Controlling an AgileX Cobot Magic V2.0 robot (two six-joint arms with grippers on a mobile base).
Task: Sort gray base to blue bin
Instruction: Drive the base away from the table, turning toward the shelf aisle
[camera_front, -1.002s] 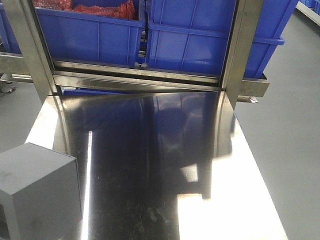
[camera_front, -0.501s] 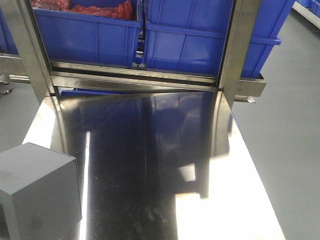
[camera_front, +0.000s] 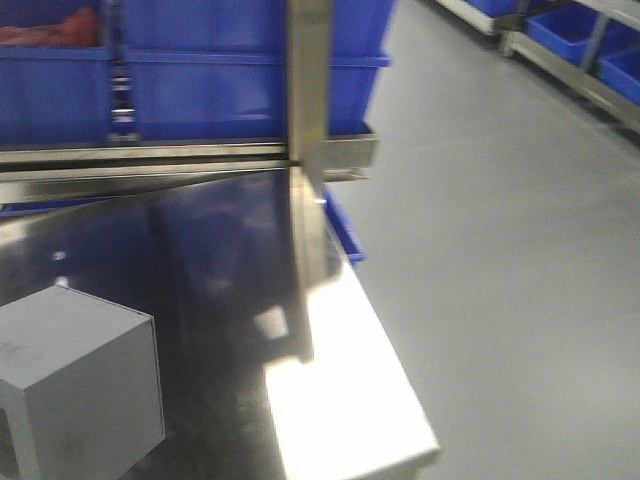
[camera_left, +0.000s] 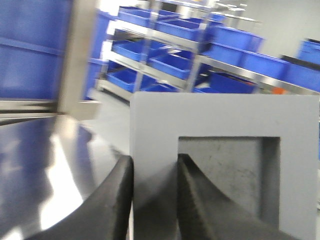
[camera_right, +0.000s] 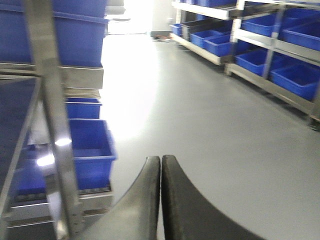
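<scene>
The gray block (camera_front: 75, 385) sits at the lower left of the front view, over the steel surface (camera_front: 230, 250); whether it touches cannot be told. The left jaws are clamped on one wall of the block, one black finger (camera_left: 112, 200) against its outer side, the other inside the square recess. The right jaws are pressed together with nothing between them, above the gray floor (camera_right: 225, 125). A blue bin (camera_front: 240, 90) stands on the rack (camera_front: 150, 160) beyond the surface, well apart from the block
</scene>
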